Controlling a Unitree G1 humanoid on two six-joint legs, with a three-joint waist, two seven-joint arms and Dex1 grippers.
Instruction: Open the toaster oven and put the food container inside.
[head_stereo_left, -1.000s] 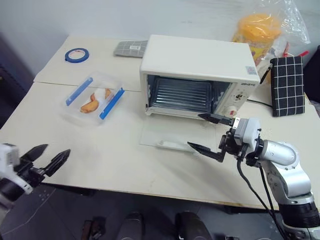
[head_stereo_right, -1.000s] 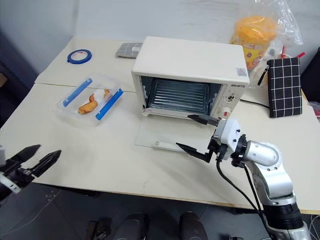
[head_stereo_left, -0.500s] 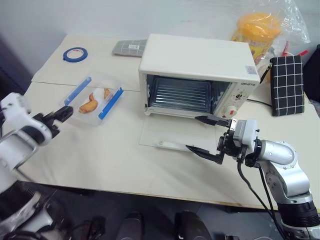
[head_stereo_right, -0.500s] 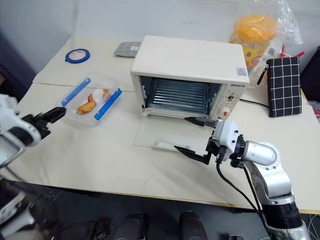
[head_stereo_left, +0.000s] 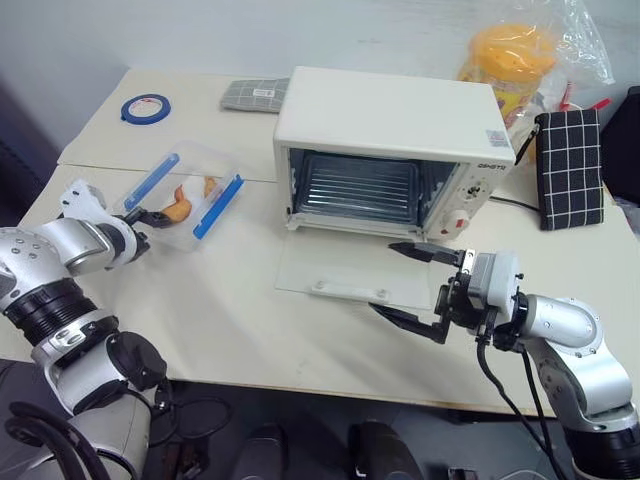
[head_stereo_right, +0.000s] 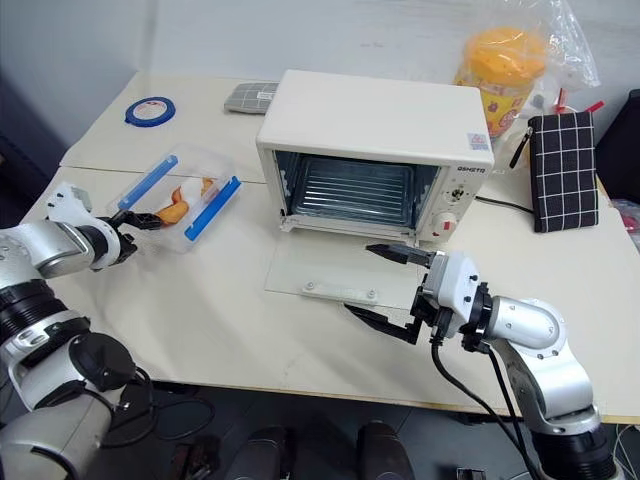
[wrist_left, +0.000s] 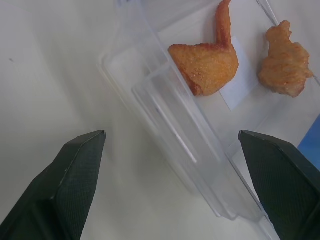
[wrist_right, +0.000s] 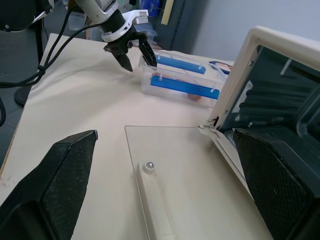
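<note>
Black-fingered left gripper (head_stereo_left: 150, 213), a second ago low off the table's (head_stereo_left: 200, 310) near edge, has come up to the container's (head_stereo_left: 185, 195) near end, fingers apart, one on each side of it. The cream table stands by a pale wall. The right gripper (head_stereo_left: 412, 283), open, hovers over the oven's (head_stereo_left: 390, 150) lowered glass door (head_stereo_left: 350, 280).

a lab: bare tables (head_stereo_left: 250, 330) pushed together, cabled robot arms.

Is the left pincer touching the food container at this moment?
Apart. In the left wrist view both fingers of the open left pincer stand clear on either side of the food container's near wall, with bare table visible between them.
</note>
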